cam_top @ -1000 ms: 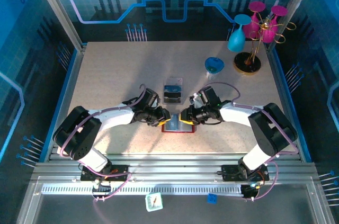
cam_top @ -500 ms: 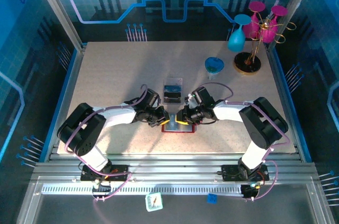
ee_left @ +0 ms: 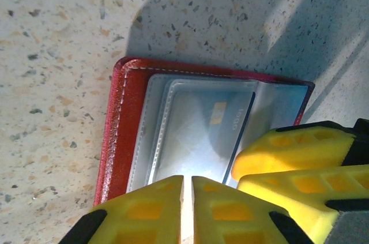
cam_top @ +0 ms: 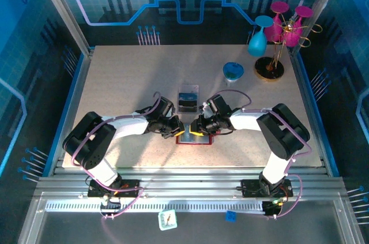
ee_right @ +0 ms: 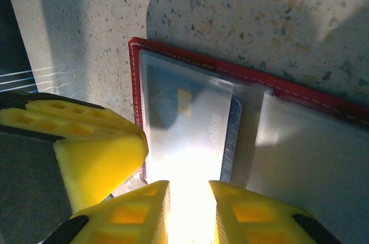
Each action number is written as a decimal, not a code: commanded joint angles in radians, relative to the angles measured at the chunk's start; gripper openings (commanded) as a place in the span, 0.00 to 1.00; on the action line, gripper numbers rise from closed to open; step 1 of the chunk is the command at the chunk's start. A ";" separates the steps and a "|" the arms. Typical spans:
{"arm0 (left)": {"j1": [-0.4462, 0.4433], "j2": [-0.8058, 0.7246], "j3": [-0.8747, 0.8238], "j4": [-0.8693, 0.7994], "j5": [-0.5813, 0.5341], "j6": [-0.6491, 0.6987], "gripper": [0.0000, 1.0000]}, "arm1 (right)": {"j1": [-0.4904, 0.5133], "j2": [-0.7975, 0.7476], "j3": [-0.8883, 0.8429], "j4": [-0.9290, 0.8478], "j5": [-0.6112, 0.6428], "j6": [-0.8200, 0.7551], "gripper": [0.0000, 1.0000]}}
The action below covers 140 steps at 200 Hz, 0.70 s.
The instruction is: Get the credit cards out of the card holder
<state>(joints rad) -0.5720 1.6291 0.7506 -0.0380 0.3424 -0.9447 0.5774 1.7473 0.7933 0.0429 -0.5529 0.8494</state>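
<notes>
1. Blue-lit panels with line graphics wall in a speckled beige bench (cam_top: 115, 94). At its far right corner a stand (cam_top: 271, 68) carries pink and blue glasses, and a blue dish (cam_top: 233, 71) sits near it.
2. Near the middle of the bench lies a clear box (cam_top: 188, 98) with dark cards in it. Just in front of the box, the red card holder (cam_top: 194, 139) lies open and flat.
3. Both arms reach inward and meet over the card holder, the left end effector (cam_top: 180, 129) at its left edge and the right end effector (cam_top: 196, 128) beside it.
4. The left wrist view shows a pale credit card (ee_left: 196, 134) sitting inside a clear pocket of the holder, with a dark edge along its right side.
5. That card bears a small yellowish square and one short printed word, too blurred to read with certainty.
6. The yellow fingers (ee_left: 144, 212) of the left end effector are pressed almost together at the pocket's near edge, leaving a thin bright slit. Whether they pinch anything cannot be told.
7. The right wrist view shows that end effector's fingers (ee_right: 132, 215) standing a little apart at the card's near end. Glare fills the gap, so whether they grip the card cannot be told.
</notes>
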 commanded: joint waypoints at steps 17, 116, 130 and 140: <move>0.006 0.014 -0.001 0.012 0.023 -0.006 0.12 | 0.016 0.019 0.026 -0.037 0.026 -0.016 0.24; 0.008 0.018 -0.004 0.005 0.016 -0.002 0.12 | 0.023 -0.011 0.051 -0.168 0.100 -0.081 0.24; 0.008 0.021 -0.003 0.005 0.018 -0.002 0.12 | 0.025 -0.018 0.058 -0.185 0.109 -0.086 0.24; 0.008 0.023 -0.002 0.005 0.018 -0.001 0.12 | 0.025 -0.025 0.063 -0.199 0.116 -0.091 0.24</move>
<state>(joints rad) -0.5720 1.6367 0.7506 -0.0383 0.3454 -0.9443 0.5892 1.7473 0.8337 -0.0723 -0.4839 0.7879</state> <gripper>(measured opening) 0.122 0.241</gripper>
